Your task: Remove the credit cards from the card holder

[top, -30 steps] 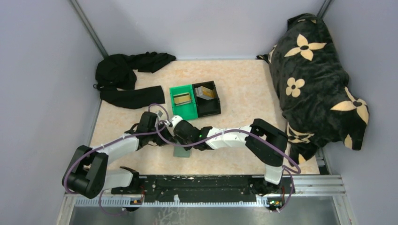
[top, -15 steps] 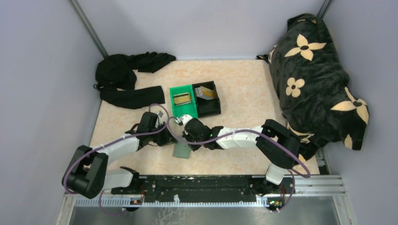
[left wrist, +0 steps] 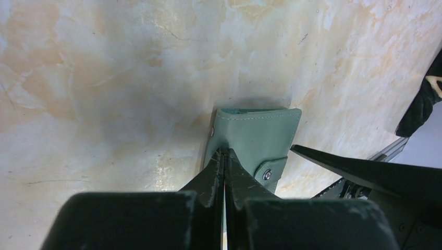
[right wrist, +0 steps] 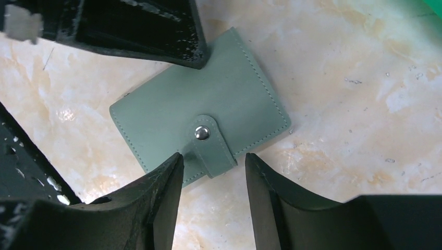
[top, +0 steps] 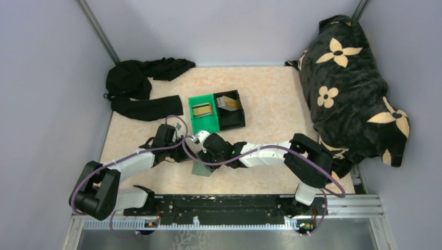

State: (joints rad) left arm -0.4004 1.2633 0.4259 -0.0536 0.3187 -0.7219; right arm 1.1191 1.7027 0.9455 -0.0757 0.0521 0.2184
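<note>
The card holder [top: 200, 170] [right wrist: 208, 104] [left wrist: 255, 135] lies closed and flat on the table, a grey-green wallet with its snap tab [right wrist: 211, 148] fastened. My left gripper [top: 185, 152] [left wrist: 224, 152] is shut, and its tips press down on the wallet near one edge. My right gripper [top: 202, 158] [right wrist: 213, 156] hangs open just above the tab, which lies between its fingertips without touching them. One tan-gold credit card [top: 202, 110] lies in the green bin. Another credit card [top: 228, 101] leans in the black bin.
The green bin [top: 194, 124] and the black bin [top: 233, 123] stand side by side behind the arms. Black clothes [top: 140, 86] lie at the back left. A black blanket with pale flowers [top: 349, 83] fills the right side.
My right gripper has gone from shut to open and has shifted slightly right over the wallet's tab. The left gripper has stayed pressed on the wallet.
</note>
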